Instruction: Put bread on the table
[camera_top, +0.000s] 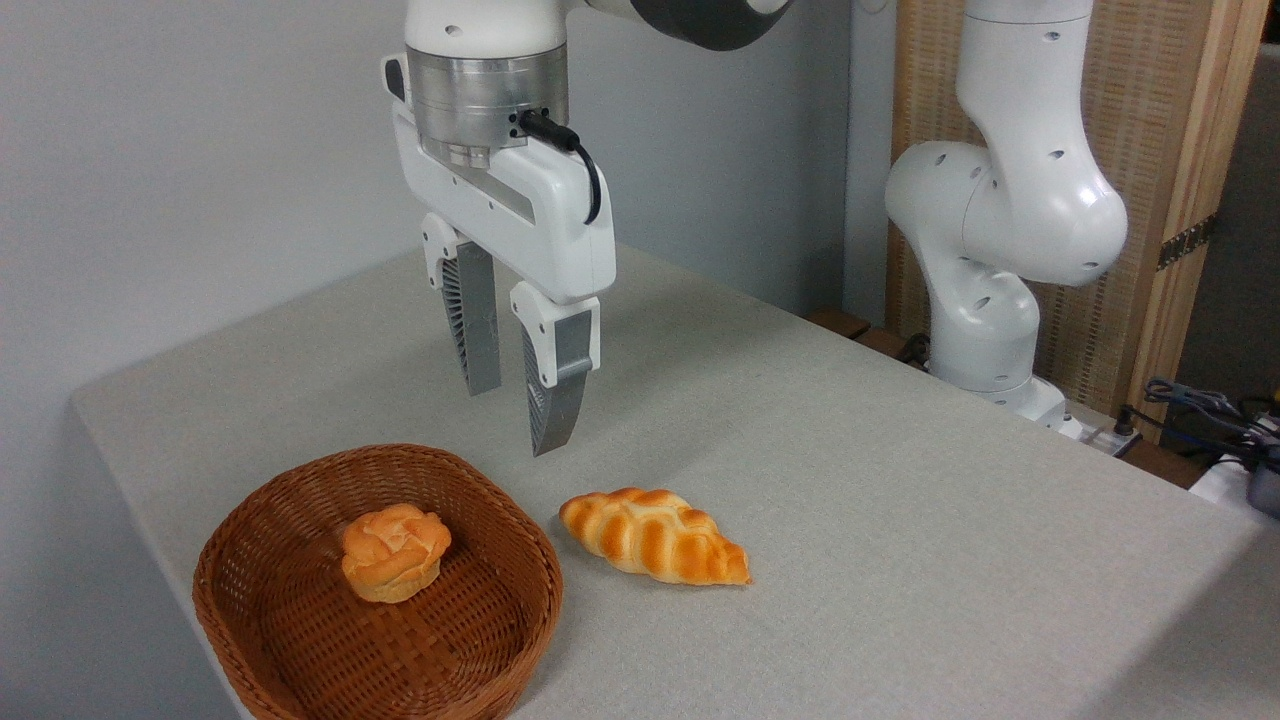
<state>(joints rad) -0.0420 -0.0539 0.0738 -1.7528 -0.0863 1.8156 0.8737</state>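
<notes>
**Camera feed: bun sits in the basket, pincer hangs empty above**

Camera view gives me the bread (394, 552) as a small round bun, golden-orange, with a lumpy, folded top like a cream puff. It sits on the floor of the basket (290, 520), a little toward the back of it, upright, and touches nothing but the weave beneath it.

I take the basket as my landmark. It is a shallow oval of brown woven wicker, with a raised rim and a tight criss-cross bottom, and it stands on the table (900, 520) at its near left corner. The tabletop is flat, light grey and speckled like fabric, with rounded corners.

Just to the right of the basket, clear of its rim, lies a braided loaf (655, 535). It is longer than the bun, glossy golden, plaited in ridges and tapering to a point at the end farthest from the basket.

Above the basket's back right rim hangs the gripper (517, 405), well off the table. Its two fingers (553, 385) are grey, ribbed on their sides and narrowing to wedge tips; I see them standing apart with nothing between them. The body above is smooth white plastic under a metal collar, with a black cable looping from its side.

Far to the right of the basket, at the back edge of the table, rises the white robot base (985, 250).
</notes>
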